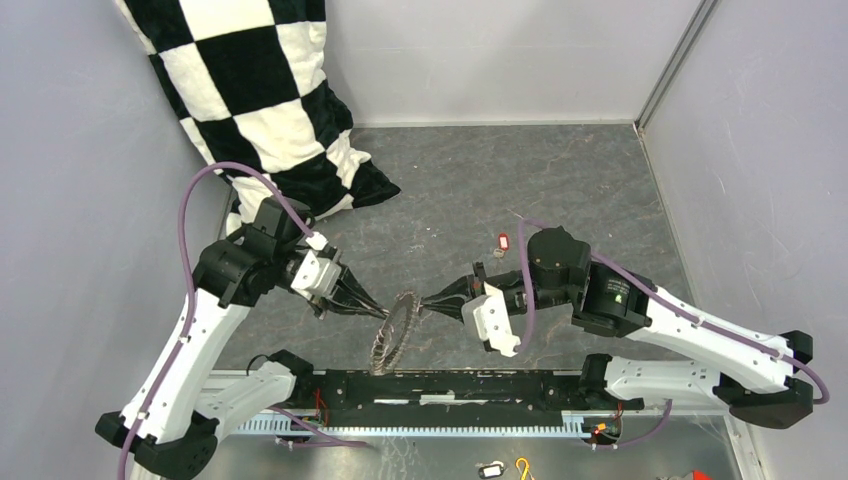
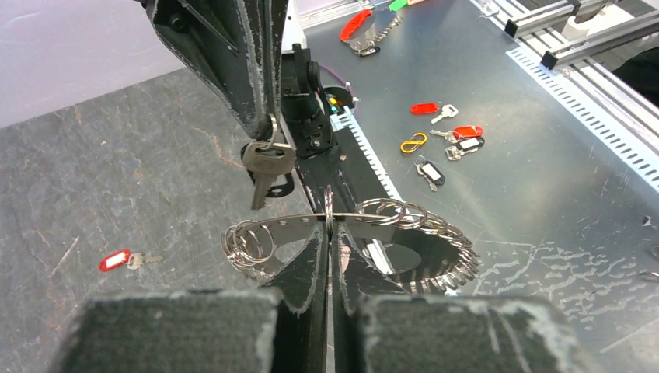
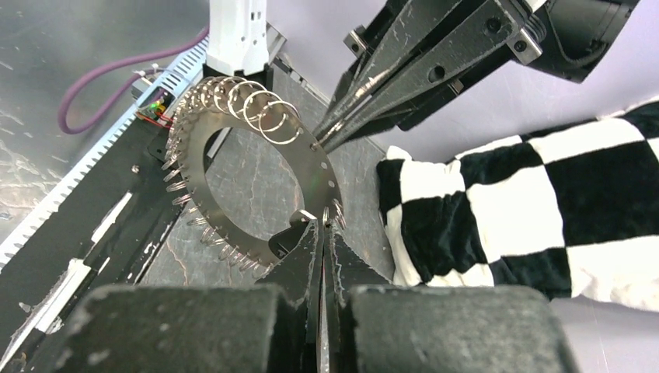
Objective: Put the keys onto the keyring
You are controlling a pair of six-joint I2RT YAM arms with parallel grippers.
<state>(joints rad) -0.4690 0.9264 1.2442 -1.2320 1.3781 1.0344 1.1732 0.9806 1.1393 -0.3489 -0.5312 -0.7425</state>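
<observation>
The keyring (image 1: 392, 335), a flat grey hoop fringed with small split rings, stands on edge between my two grippers. My left gripper (image 1: 378, 311) is shut on its rim, and the left wrist view shows the jaws (image 2: 329, 225) pinching the band (image 2: 287, 229) at a small ring. My right gripper (image 1: 428, 302) is shut beside the same stretch of rim, with the dark-headed key (image 2: 268, 159) hanging from its fingertips just above the hoop (image 3: 190, 179). The red-headed key (image 1: 503, 241) lies loose on the dark mat (image 2: 115, 259), behind the right gripper.
A black-and-white checkered cushion (image 1: 270, 90) leans in the back left corner. A black rail (image 1: 450, 385) runs along the near edge of the mat. On the metal shelf beyond it lie a yellow hook (image 2: 414, 143) and several red and dark tags (image 2: 468, 131). Grey walls close in both sides.
</observation>
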